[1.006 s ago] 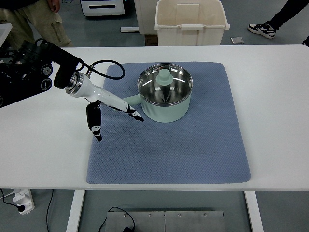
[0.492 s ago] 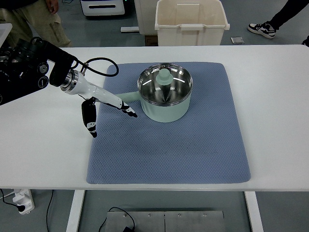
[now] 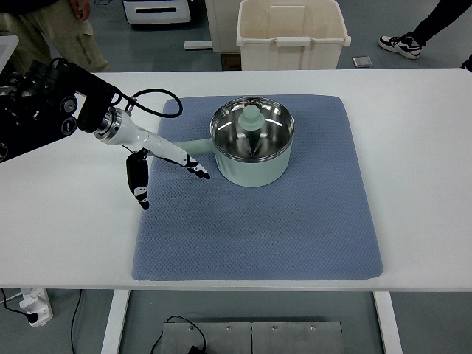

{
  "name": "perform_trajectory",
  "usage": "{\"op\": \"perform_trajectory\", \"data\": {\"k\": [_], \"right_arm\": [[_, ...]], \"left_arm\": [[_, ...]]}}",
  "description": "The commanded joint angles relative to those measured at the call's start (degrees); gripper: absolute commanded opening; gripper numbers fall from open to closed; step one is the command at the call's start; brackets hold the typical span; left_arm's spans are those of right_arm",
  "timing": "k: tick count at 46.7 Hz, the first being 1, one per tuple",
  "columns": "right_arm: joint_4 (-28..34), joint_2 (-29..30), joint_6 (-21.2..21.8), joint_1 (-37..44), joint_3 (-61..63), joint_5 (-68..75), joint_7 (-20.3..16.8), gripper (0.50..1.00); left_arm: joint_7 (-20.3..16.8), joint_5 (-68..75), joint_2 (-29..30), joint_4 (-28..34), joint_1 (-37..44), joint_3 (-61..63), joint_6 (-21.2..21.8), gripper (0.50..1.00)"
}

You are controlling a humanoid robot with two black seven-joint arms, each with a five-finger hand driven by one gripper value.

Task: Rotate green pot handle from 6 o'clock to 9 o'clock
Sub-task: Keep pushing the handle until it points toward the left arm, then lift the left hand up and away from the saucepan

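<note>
The left hand [image 3: 158,164] reached in from the left edge with its fingers [image 3: 193,165] spread wide and holding nothing; the thumb hung down apart toward the mat's left border. The black fingertips lay just beside, possibly over, the pot handle [image 3: 198,151], though contact could not be told. The green pot [image 3: 252,142] sat on the upper middle of the blue mat [image 3: 258,221], its handle pointing left (roughly nine o'clock). A pale knob stood on top of the pot's glass lid. Beyond the white table [image 3: 420,147] stood a cream bin [image 3: 292,33].
</note>
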Motion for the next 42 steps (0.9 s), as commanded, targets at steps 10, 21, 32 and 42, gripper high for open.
{"op": "perform_trajectory", "data": {"k": [10,21,32,42], "right_arm": [[0.00,0.00,-0.08,0.00,0.00,0.00,0.01,1.000],[0.00,0.00,-0.08,0.00,0.00,0.00,0.01,1.000],[0.00,0.00,0.01,0.00,0.00,0.00,0.01,1.000],[0.00,0.00,0.01,0.00,0.00,0.00,0.01,1.000]], "left_arm": [[0.11,0.02,-0.83,2.53,0.09,0.01,0.00,1.000],[0.20,0.11,-1.19,3.85,0.09,0.01,0.00,1.000],[0.20,-0.06,-1.36,4.12,0.17,0.01,0.00,1.000],[0.11,-1.20,-0.66,-1.50,0.09,-0.17,0.00,1.000]]}}
